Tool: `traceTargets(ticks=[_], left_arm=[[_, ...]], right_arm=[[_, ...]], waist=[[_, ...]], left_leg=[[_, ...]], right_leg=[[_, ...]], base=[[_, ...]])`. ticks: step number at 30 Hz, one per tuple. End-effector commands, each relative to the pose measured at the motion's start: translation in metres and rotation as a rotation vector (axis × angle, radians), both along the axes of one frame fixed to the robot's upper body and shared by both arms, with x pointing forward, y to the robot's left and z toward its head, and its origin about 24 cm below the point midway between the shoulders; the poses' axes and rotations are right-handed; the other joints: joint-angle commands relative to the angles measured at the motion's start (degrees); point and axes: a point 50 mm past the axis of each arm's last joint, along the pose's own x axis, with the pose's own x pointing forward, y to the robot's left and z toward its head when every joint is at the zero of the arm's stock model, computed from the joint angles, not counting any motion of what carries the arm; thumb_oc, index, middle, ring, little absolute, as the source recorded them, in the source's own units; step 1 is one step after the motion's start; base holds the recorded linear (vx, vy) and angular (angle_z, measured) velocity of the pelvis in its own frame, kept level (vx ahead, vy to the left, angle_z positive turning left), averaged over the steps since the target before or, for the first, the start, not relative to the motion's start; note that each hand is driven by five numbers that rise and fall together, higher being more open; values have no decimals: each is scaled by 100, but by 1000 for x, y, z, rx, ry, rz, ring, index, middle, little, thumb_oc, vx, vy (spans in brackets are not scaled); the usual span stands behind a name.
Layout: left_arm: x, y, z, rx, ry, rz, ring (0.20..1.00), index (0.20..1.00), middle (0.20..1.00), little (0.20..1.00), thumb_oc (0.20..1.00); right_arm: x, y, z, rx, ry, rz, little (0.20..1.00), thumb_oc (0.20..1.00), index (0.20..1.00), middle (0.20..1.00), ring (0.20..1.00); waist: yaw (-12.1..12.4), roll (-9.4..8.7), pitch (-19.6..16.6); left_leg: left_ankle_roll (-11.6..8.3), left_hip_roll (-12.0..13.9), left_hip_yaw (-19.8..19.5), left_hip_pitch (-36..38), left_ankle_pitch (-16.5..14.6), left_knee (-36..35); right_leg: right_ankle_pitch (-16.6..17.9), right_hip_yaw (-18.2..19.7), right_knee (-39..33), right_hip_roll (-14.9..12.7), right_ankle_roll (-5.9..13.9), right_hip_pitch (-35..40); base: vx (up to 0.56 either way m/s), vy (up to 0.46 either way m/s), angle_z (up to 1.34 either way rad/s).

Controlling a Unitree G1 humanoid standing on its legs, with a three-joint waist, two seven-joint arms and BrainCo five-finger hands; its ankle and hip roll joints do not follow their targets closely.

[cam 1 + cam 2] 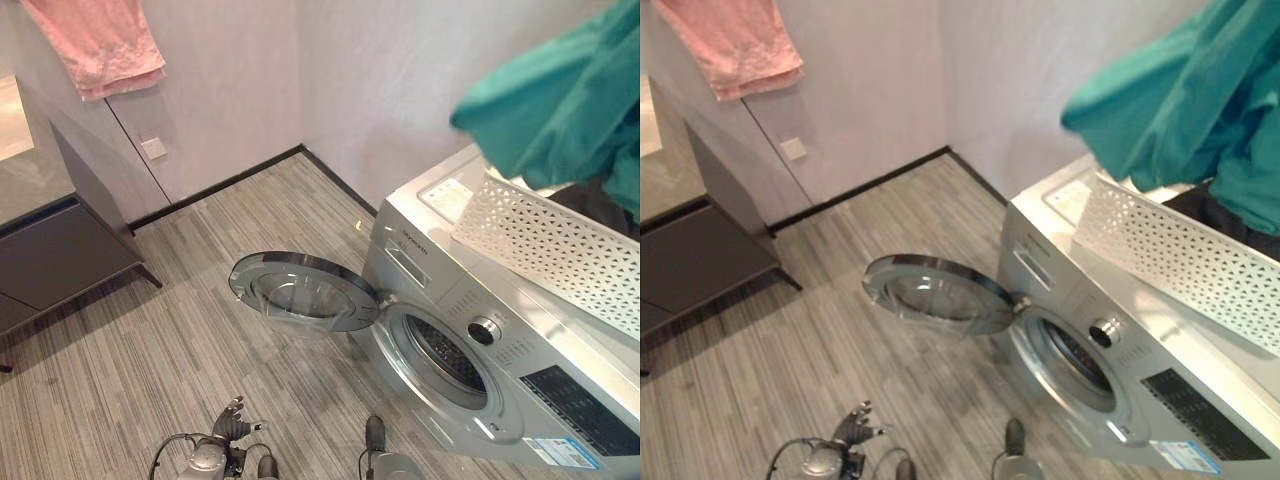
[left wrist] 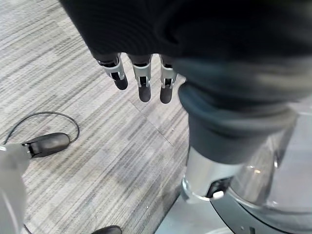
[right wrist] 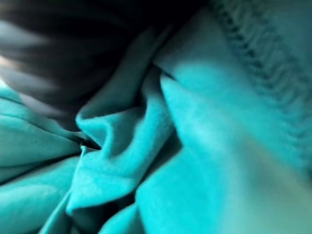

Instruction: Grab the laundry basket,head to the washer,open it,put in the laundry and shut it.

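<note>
The silver washer (image 1: pixel 470 300) stands at the right with its round door (image 1: pixel 300 292) swung open toward the floor, and its drum opening (image 1: pixel 450 360) is dark. A white perforated laundry basket (image 1: pixel 550 245) rests on top of the washer with dark clothing (image 1: pixel 600 205) in it. A teal garment (image 1: pixel 560 100) hangs in the air above the basket. The same teal garment (image 3: pixel 195 146) is bunched close against my right hand's dark cover (image 3: pixel 58 44). My left hand (image 2: pixel 144 83) hangs low over the floor with straight fingers and nothing in it, and it is also visible as the left hand (image 1: pixel 232 422) below the open door.
A pink cloth (image 1: pixel 100 40) hangs on the wall at the upper left. Below it a dark low cabinet (image 1: pixel 60 250) stands against the left wall. Grey striped floor (image 1: pixel 200 330) lies between the cabinet and the washer door.
</note>
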Motion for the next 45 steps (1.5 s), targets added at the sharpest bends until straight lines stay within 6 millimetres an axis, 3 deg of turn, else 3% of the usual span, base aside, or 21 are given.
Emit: traceTargets(ticks=[1, 5, 6, 8, 12, 16, 18, 19, 20, 22, 23, 24, 26, 27, 28, 30, 31, 35, 37, 38, 45], left_arm=[[32, 11, 21, 97, -123, -123, 1000, 1000, 1000, 1000, 1000], [59, 3, 44, 104, -241, -238, 1000, 1000, 1000, 1000, 1000], [66, -3, 51, 100, -278, -283, 1000, 1000, 1000, 1000, 1000], [80, -14, 67, 113, -347, -415, 1000, 1000, 1000, 1000, 1000], [98, -14, 85, 164, -407, -501, 1000, 1000, 1000, 1000, 1000], [106, -6, 100, 203, -466, -496, 1000, 1000, 1000, 1000, 1000], [105, 3, 109, 210, -502, -474, 1000, 1000, 1000, 1000, 1000], [108, 5, 131, 230, -602, -507, 1000, 1000, 1000, 1000, 1000], [107, 7, 131, 233, -598, -507, 1000, 1000, 1000, 1000, 1000], [109, 8, 167, 274, -739, -581, 1000, 1000, 1000, 1000, 1000], [115, 4, 212, 355, -916, -658, 1000, 1000, 1000, 1000, 1000], [114, 5, 213, 360, -914, -660, 1000, 1000, 1000, 1000, 1000], [118, 3, 255, 446, -1089, -681, 1000, 1000, 1000, 1000, 1000], [117, -1, 290, 522, -1251, -667, 1000, 1000, 1000, 1000, 1000], [117, -1, 291, 524, -1252, -666, 1000, 1000, 1000, 1000, 1000], [122, -7, 314, 552, -1370, -630, 1000, 1000, 1000, 1000, 1000], [126, -21, 337, 547, -1482, -631, 1000, 1000, 1000, 1000, 1000], [136, -53, 358, 366, -1571, -666, 1000, 1000, 1000, 1000, 1000], [150, -74, 354, 137, -1503, -666, 1000, 1000, 1000, 1000, 1000], [164, -93, 338, -68, -1372, -642, 1000, 1000, 1000, 1000, 1000], [187, -126, 327, -414, -1125, -660, 1000, 1000, 1000, 1000, 1000]], right_arm=[[-25, 8, 25, -17, -207, 53, 200, 200, 200, 200, 200], [-28, 18, 25, -52, -222, 70, 200, 200, 200, 200, 200], [-26, 19, 24, -55, -217, 63, 200, 200, 200, 200, 200], [-15, 27, 29, -45, -212, 82, 200, 200, 200, 200, 200], [-7, 40, 29, -50, -202, 127, 200, 200, 200, 200, 200], [-5, 67, 23, -107, -219, 240, 200, 200, 200, 200, 200], [-7, 78, 21, -142, -229, 277, 200, 200, 200, 200, 200], [-9, 94, 14, -200, -224, 326, 200, 200, 200, 200, 200], [-9, 94, 13, -197, -222, 327, 200, 200, 200, 200, 200], [-11, 100, 1, -220, -201, 370, 200, 200, 200, 200, 200], [-11, 103, -9, -221, -175, 400, 200, 200, 200, 200, 200], [-11, 103, -10, -218, -176, 400, 200, 200, 200, 200, 200], [-10, 111, -16, -226, -153, 457, 200, 200, 200, 200, 200], [-6, 118, -24, -231, -106, 513, 200, 200, 200, 200, 200], [-7, 118, -24, -231, -106, 513, 200, 200, 200, 200, 200], [-6, 120, -34, -225, -57, 554, 200, 200, 200, 200, 200], [-4, 119, -44, -216, -3, 579, 200, 200, 200, 200, 200], [-6, 116, -48, -211, 44, 589, 200, 200, 200, 200, 200], [-3, 115, -49, -194, 68, 585, 200, 200, 200, 200, 200], [4, 118, -52, -179, 100, 586, 200, 200, 200, 200, 200], [15, 129, -38, -215, 128, 558, 200, 200, 200, 200, 200]], waist=[[85, -302, -230], [21, -341, -78], [-24, -336, -34], [-87, -358, 19], [-151, -191, 166], [39, -46, 159], [111, -59, 100], [210, -60, 21], [214, -81, 13], [357, -153, -110], [542, -250, -153], [547, -277, -154], [709, -346, -183], [785, -392, -148], [796, -399, -164], [778, -431, -50], [696, -441, 22], [574, -382, 104], [475, -286, 96], [403, -226, 47], [251, -84, -78]], left_leg=[[43, -92, 91, 114, -460, 242], [167, -214, 75, -120, -758, 869], [224, -294, 109, -146, -836, 948], [383, -515, 448, -182, -914, 990], [491, -464, 684, -284, -759, 943], [599, -339, 1179, -363, -508, 900], [633, -320, 1382, -355, -457, 829], [693, -337, 1506, -405, -422, 792], [693, -339, 1520, -394, -425, 788], [699, -418, 1615, -451, -401, 784], [599, -408, 1723, -778, -290, 961], [580, -391, 1728, -788, -298, 996], [421, -323, 1819, -1081, -265, 1058], [297, -132, 2036, -1307, -18, 1132], [249, -149, 1899, -1277, -96, 1112], [138, 20, 1937, -1486, 212, 1214], [25, 98, 1821, -1602, 377, 1251], [-88, 143, 1628, -1741, 568, 1233], [-103, 86, 1464, -1723, 632, 1114], [-87, 30, 1351, -1670, 696, 999], [-69, -64, 1308, -1478, 813, 794]], right_leg=[[-782, 121, 558, -396, 409, 21], [-730, 247, 695, -521, 433, -17], [-606, 308, 703, -581, 496, -71], [80, 506, 568, -794, 722, -383], [-405, 371, 1206, -579, 550, -547], [-1154, -763, 2364, -483, 234, -341], [-1387, -954, 2816, -435, 195, -255], [-1490, -1011, 2970, -358, 178, -37], [-1494, -996, 2976, -359, 180, -38], [-1566, -1002, 2738, -236, 204, 325], [-1879, -1087, 2078, -155, 140, 756], [-1860, -1091, 2007, -135, 123, 791], [-2044, -1033, 1304, -94, 128, 999], [-1948, -1046, 803, 54, 28, 1098], [-1976, -947, 759, 68, 26, 1137], [-1951, -983, 495, 236, -97, 1216], [-1946, -918, 338, 371, -156, 1244], [-1929, -965, 187, 519, -240, 1260], [-1912, -989, 84, 591, -286, 1294], [-1919, -978, 75, 631, -327, 1323], [-1898, -1026, 59, 664, -342, 1404]], base=[[-60, 82, -19], [-80, 116, -9], [-245, 337, -5], [-230, 308, -9], [-185, 158, -66], [-179, 97, -92], [-142, 4, -70], [-109, -34, -80], [-82, -63, -69], [-108, -134, -48], [-163, -184, -53], [-236, -187, -41], [-257, -207, -38], [-196, -229, -44], [-259, -262, -55], [-196, -255, -35], [-153, -219, -11], [-123, -154, 41], [-67, -68, 64], [-25, -32, 81], [11, -6, 14]])
